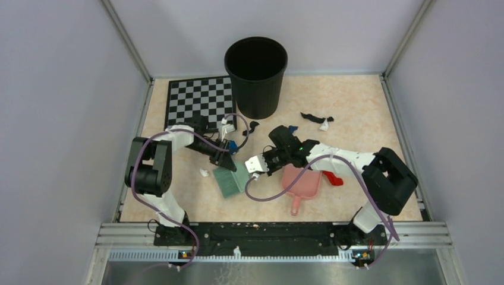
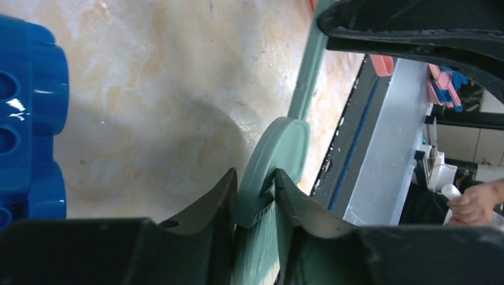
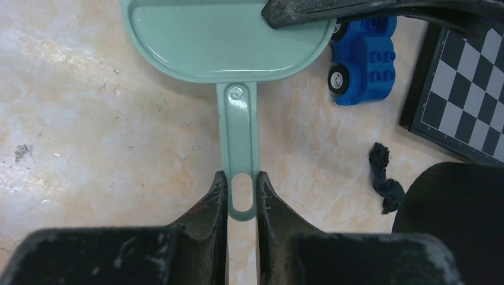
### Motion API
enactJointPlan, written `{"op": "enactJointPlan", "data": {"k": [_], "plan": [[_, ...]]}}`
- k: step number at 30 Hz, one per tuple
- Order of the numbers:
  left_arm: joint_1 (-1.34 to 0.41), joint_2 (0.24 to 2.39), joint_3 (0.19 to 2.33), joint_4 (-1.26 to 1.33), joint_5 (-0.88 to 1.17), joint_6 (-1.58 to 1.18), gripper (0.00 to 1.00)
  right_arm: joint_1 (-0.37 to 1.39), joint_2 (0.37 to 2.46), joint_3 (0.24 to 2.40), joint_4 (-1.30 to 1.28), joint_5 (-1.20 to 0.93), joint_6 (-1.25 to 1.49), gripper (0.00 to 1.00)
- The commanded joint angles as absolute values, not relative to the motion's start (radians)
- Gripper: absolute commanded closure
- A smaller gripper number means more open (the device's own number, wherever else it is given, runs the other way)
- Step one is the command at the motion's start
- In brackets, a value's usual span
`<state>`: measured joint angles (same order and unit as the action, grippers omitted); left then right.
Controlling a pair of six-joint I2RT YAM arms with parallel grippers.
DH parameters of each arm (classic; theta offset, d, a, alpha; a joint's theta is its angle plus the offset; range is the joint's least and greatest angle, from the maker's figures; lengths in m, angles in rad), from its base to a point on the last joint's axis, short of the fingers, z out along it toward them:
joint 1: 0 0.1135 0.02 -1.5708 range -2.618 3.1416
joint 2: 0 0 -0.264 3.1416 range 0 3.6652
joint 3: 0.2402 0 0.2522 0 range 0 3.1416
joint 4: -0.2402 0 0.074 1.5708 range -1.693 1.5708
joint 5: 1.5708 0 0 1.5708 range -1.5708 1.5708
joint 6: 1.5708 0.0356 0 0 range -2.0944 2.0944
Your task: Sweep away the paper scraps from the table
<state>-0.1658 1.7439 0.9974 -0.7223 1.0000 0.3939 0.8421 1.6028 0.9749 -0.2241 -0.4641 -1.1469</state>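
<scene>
The grey-green hand brush (image 1: 227, 180) is held up off the table (image 1: 350, 101) between both arms. My right gripper (image 3: 242, 178) is shut on the end of its handle (image 3: 238, 124), at the hanging hole. My left gripper (image 2: 255, 175) is closed on the rim of the brush head (image 2: 279, 148), both fingers touching it. Paper scraps lie scattered: a black one (image 1: 312, 117) and a white one (image 1: 324, 126) at the back right, a black one (image 3: 383, 178) near the bin, a white one (image 1: 204, 173) left of the brush, and a red one (image 1: 333, 178) by the dustpan.
A pink dustpan (image 1: 300, 184) lies under the right arm. A black bin (image 1: 255, 74) stands at the back. The checkerboard mat (image 1: 199, 101) lies at the back left, and a blue toy car (image 3: 362, 65) sits beside the brush head.
</scene>
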Motion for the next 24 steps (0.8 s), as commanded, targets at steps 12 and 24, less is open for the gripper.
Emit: {"op": "enactJointPlan", "data": {"k": [12, 24], "plan": [[-0.166, 1.72, 1.139, -0.987, 1.196, 0.631, 1.0, 0.602, 1.562, 1.22, -0.49, -0.628, -0.689, 0.41], [-0.181, 1.461, 1.109, -0.631, 1.351, 0.399, 1.0, 0.411, 1.551, 1.458, -0.848, -1.027, -0.423, 0.32]]}}
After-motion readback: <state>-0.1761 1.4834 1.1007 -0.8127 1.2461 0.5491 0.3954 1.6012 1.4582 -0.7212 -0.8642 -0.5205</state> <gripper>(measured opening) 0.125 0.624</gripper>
